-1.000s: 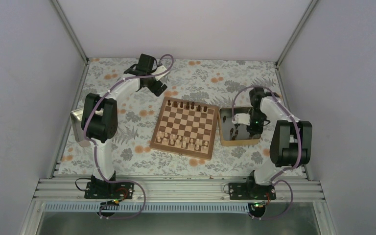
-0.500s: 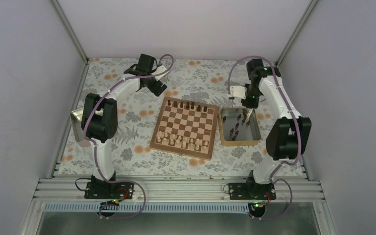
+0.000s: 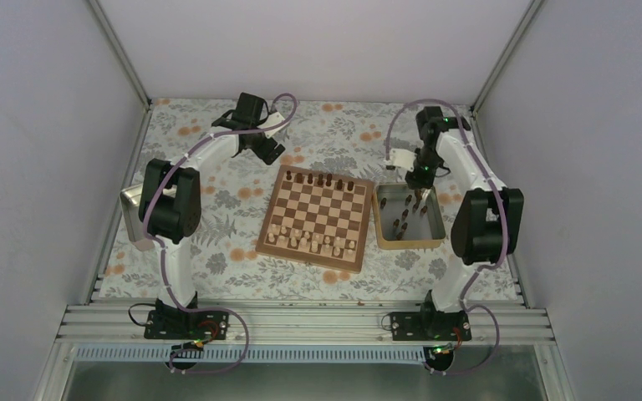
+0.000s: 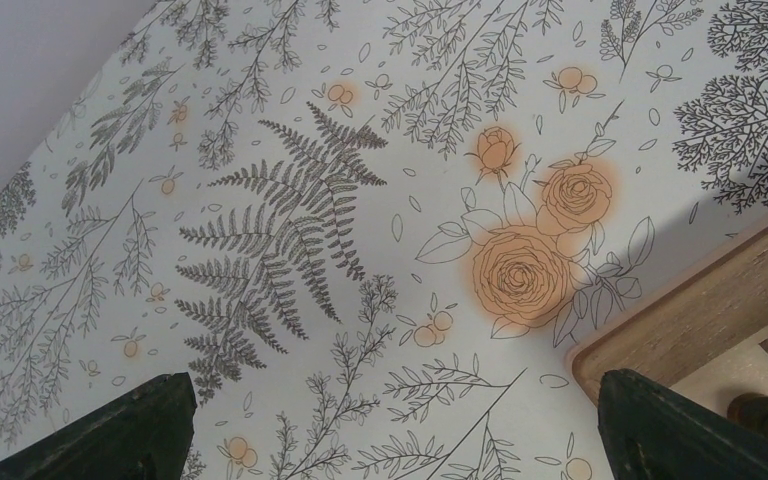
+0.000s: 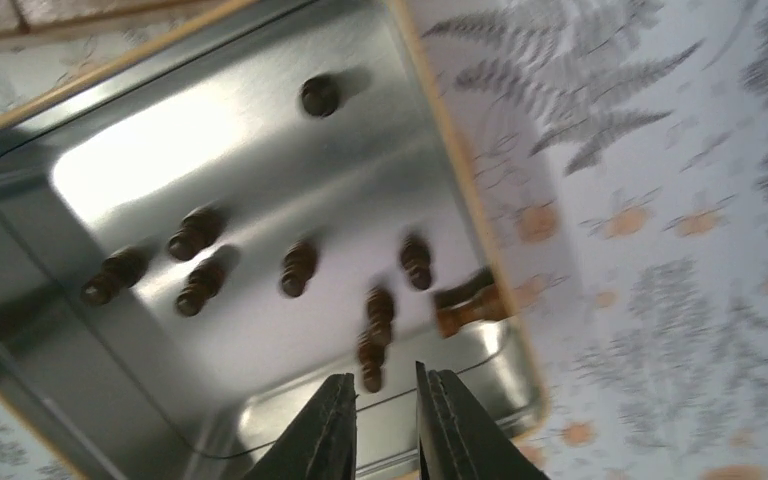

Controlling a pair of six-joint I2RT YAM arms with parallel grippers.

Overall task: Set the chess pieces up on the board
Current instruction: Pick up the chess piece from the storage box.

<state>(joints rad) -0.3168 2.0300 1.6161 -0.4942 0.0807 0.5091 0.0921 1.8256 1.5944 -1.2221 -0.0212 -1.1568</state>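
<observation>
- board: lies mid-desk, between the two arms. Only the overhead view shows it whole; the left wrist view catches one corner.
- chess pieces: dark, several lying loose in the tray just right of the board, clearest in the right wrist view. Overhead, a further dark row stands along the board's far edge.
- pale chessmen: on the board's near rows.
- left hand: fingers wide apart, above the floral cloth beside the board's far-left corner.
- right hand: over the tray's far end, fingers a narrow gap apart, seemingly gripping nothing.
</observation>
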